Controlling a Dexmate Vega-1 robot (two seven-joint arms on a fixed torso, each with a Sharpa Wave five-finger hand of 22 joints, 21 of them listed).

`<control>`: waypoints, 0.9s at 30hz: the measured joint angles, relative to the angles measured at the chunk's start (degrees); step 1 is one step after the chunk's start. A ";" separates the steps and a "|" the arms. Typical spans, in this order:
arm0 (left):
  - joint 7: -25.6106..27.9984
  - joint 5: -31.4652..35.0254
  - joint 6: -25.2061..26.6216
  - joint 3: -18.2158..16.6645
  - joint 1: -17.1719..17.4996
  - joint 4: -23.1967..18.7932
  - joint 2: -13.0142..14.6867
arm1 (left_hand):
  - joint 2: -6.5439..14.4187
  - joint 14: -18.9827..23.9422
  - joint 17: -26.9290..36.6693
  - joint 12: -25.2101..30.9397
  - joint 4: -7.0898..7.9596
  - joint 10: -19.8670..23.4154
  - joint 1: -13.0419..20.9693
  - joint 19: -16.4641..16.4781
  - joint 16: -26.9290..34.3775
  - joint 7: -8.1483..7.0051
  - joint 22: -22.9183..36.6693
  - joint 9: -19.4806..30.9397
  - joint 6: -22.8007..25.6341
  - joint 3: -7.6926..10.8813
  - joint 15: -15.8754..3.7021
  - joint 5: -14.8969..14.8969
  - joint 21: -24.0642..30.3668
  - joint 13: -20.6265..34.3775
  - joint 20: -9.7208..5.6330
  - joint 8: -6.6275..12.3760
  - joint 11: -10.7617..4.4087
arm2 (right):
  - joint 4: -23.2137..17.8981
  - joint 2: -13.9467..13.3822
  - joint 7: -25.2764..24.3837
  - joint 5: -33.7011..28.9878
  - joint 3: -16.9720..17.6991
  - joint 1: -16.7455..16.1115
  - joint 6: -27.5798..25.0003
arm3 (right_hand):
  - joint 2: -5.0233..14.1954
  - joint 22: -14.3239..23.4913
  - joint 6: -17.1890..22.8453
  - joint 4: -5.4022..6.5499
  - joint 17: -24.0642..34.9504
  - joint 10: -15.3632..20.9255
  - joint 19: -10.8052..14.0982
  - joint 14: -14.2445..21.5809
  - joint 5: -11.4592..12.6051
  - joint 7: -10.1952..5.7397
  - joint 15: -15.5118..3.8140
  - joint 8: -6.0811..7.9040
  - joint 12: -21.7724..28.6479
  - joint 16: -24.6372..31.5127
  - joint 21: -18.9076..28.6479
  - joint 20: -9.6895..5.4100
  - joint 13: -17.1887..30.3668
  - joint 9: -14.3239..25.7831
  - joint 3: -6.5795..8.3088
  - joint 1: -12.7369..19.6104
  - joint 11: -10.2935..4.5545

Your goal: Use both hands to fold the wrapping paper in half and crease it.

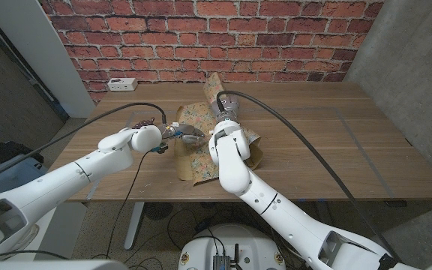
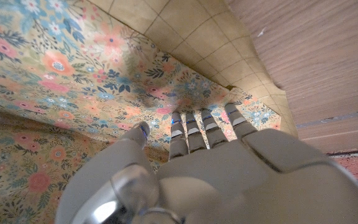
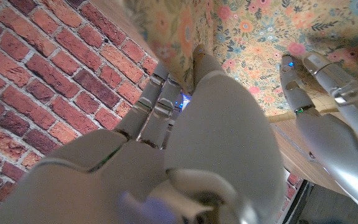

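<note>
The paper [image 1: 201, 142], floral on one side and plain brown with a grid on the other, lies crumpled and partly folded at the middle of the counter [image 1: 336, 142] in the head view, with a curled end reaching toward the brick wall [image 1: 201, 37] at the upper middle. The left hand [image 1: 172, 135] comes in from the lower left and meets the paper's left edge; in the left wrist view its fingers [image 2: 194, 130] and thumb press down on the floral sheet, beside an upturned flap showing the gridded brown back [image 2: 185, 43]. It is open and does not pinch the paper. The right hand [image 1: 225, 112] reaches from the lower right over the paper's centre; in the right wrist view its fingers [image 3: 157, 99] close around a raised fold of the sheet, gripping it. The left hand's fingertips [image 3: 297, 81] show just beside it in the same view. A white power strip [image 1: 122, 84] sits at the counter's upper left, near the wall.
</note>
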 measured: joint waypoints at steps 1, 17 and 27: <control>0.05 0.00 0.00 -0.01 0.02 -0.01 0.01 | 0.00 0.00 0.00 0.00 0.00 0.00 0.00 0.00 0.00 0.00 0.00 0.00 0.00 0.00 0.00 0.00 -0.02 0.00 0.00 0.00 0.00 | -0.15 -0.07 -0.12 0.71 -0.08 0.01 0.07 | -0.02 -0.15 0.02 0.41 -0.27 -0.12 0.00 -0.19 -0.26 0.05 0.18 -0.21 -0.22 -0.57 0.20 0.00 -0.05 0.00 -0.21 -0.98 0.25; 0.76 0.00 -0.56 -0.10 0.11 0.14 -0.01 | -0.21 0.00 0.01 0.01 0.24 0.01 -0.24 0.18 0.00 0.00 -0.04 0.00 0.00 0.24 0.00 0.00 -0.20 0.02 0.18 0.00 0.00 | -9.38 -5.31 -11.19 22.17 3.98 -2.13 3.85 | -4.22 -1.41 -3.02 9.73 0.36 -1.77 0.21 -1.82 -0.61 1.52 0.59 -2.12 -2.64 -5.26 -0.98 9.65 -0.95 -0.37 -7.61 -22.98 1.87; 1.27 0.00 -0.92 -0.26 0.36 0.25 0.04 | 0.01 -0.10 0.01 0.01 0.31 0.01 -0.45 0.20 0.00 -0.31 0.01 -0.01 -0.31 0.65 -0.11 0.00 -0.40 0.01 0.21 0.00 0.00 | -11.84 -9.79 -22.80 42.61 11.90 -3.76 12.56 | -2.77 -0.97 -3.96 9.15 4.22 -1.46 3.53 -1.06 0.08 2.46 0.50 -2.12 -2.65 -1.07 -0.36 6.94 -0.42 -0.10 -7.03 -22.61 3.45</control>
